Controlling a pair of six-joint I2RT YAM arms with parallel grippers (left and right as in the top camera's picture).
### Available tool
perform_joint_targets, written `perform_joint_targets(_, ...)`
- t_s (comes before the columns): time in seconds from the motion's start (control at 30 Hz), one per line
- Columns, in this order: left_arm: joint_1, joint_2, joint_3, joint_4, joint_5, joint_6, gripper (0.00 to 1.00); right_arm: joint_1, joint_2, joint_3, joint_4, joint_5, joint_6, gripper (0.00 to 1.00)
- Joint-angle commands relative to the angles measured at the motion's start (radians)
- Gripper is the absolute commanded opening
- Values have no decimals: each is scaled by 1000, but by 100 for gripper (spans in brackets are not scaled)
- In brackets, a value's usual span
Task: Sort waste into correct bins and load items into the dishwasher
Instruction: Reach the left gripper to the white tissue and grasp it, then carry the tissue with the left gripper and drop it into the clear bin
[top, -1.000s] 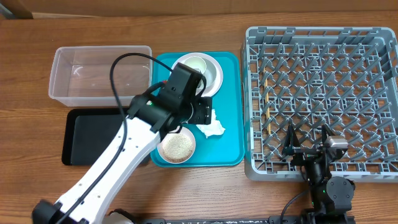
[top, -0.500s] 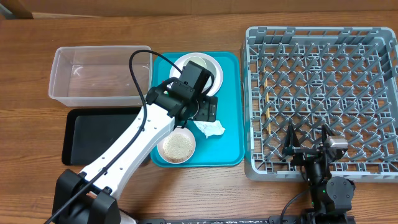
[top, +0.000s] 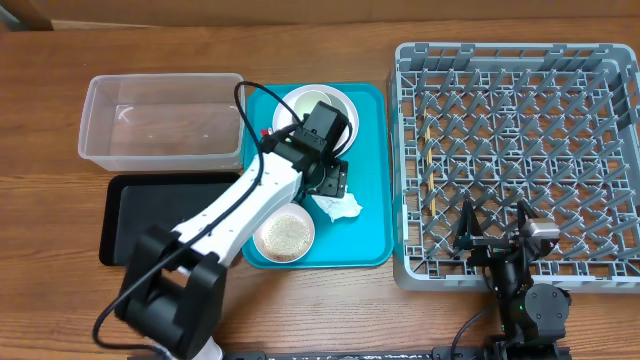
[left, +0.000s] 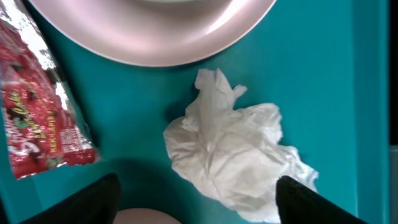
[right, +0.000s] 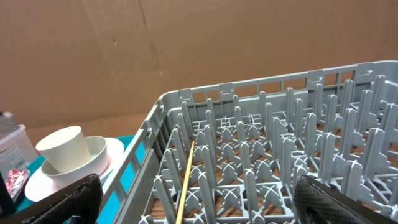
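Crumpled white tissue (left: 233, 152) lies on the teal tray (left: 323, 74), just ahead of the left gripper (left: 199, 208). The gripper's two fingers (left: 93, 199) stand wide apart to either side of the tissue and hold nothing. Left of the tissue lies the red snack wrapper (left: 40, 124); beyond both is the rim of the pink plate (left: 155, 31). Overhead, the pink bowl (top: 258, 238) of rice grains (top: 284, 233) sits at the tray's near edge, near the tissue. Left of the teal tray stand the black tray (top: 150, 215) and, farther back, the clear tub (top: 160, 125). The right gripper (top: 494, 225) rests at the near edge of the grey dish rack (top: 520, 130), fingers parted and empty. Its wrist view shows the white cup (right: 62, 149) inside the grey bowl (right: 99, 155) on the plate, beyond the rack wall.
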Motion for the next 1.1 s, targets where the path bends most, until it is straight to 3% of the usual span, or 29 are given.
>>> perform_joint_targets(0.0,-2,63,17,10,-16,19,75,1,-12,-10,6,-5,-3,100)
perform_joint_targets(0.43,-2,212,17,93,89,19,66,1,-12,-10,6,-5,-3,100)
perform_joint_targets(0.57,-2,216,18,82,88,32,44,1,-12,-10,6,-5,-3,100)
perform_joint_targets(0.77,-1,204,25,70,87,67,18,1,-12,-10,6,-5,-3,100)
perform_joint_targets(0.93,6,155,69,18,72,72,4,1,-12,-10,6,-5,-3,100)
perform_joint_targets(1.07,26,86,148,-55,46,71,4,1,-12,-10,6,-5,-3,100)
